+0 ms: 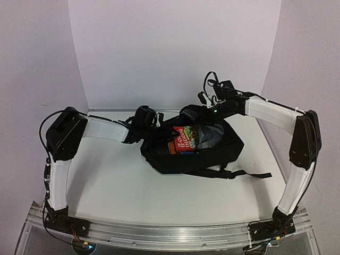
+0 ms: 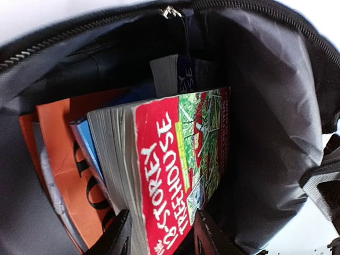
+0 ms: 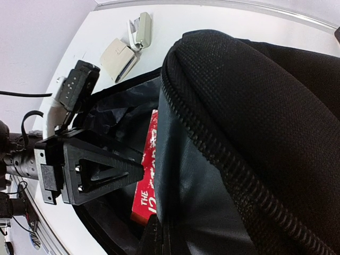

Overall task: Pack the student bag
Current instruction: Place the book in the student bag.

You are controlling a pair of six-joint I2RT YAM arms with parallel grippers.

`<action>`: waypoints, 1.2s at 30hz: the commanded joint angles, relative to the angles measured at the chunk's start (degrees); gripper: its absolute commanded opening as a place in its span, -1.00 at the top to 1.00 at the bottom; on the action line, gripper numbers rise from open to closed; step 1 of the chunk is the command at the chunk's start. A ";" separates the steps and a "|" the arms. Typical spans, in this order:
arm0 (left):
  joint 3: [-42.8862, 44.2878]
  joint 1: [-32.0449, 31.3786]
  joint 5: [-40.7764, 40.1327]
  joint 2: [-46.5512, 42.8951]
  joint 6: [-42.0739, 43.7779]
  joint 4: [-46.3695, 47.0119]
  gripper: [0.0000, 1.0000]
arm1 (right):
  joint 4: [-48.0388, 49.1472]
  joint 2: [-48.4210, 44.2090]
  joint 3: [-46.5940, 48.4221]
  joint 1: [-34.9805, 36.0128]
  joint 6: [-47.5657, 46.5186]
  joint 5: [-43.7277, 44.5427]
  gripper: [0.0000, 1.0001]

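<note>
The student bag (image 1: 212, 151) lies on the table with its mouth open toward the left, and it also shows in the right wrist view (image 3: 265, 106). Inside are a red "13-Storey Treehouse" book (image 2: 175, 159), an orange book (image 2: 64, 159), a blue book (image 2: 87, 143) and another book behind them (image 2: 175, 74). My left gripper (image 2: 164, 236) reaches into the mouth, its fingers (image 2: 119, 234) on either side of the red book's near end, touching it. My right gripper (image 3: 162, 239) is shut on the bag's grey-lined upper flap (image 3: 196, 175) and holds it lifted.
Two small beige objects (image 3: 119, 58) lie on the table beyond the bag's mouth. The bag's black straps (image 1: 249, 173) trail to the right on the white table (image 1: 106, 180). White walls close in behind and on both sides.
</note>
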 commanded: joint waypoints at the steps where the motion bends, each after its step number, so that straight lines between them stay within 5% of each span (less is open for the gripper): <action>1: 4.22 -0.49 2.98 3.50 -0.75 4.22 0.36 | 4.67 -1.11 1.25 0.61 0.25 -3.87 1.00; 9: 15.99 -1.87 8.45 12.57 -3.82 8.88 0.59 | 4.72 0.23 2.08 0.66 0.08 -4.21 1.00; 14: 15.28 -2.08 9.09 10.14 -1.95 9.21 0.45 | 4.48 0.48 3.13 0.61 -0.50 -4.36 0.97; 25: 1.84 -0.60 -4.04 -8.90 7.75 -8.41 -0.13 | 0.19 -6.83 2.40 -0.30 -5.00 -0.81 -0.19; 31: -3.88 0.13 -10.09 -16.54 11.02 -15.86 -0.30 | -4.95 -6.82 1.27 -3.59 -9.09 8.24 -0.50; 36: -7.46 1.11 -12.47 -19.14 11.78 -19.88 -0.42 | -8.71 -2.86 0.31 -4.88 -13.36 11.65 -0.56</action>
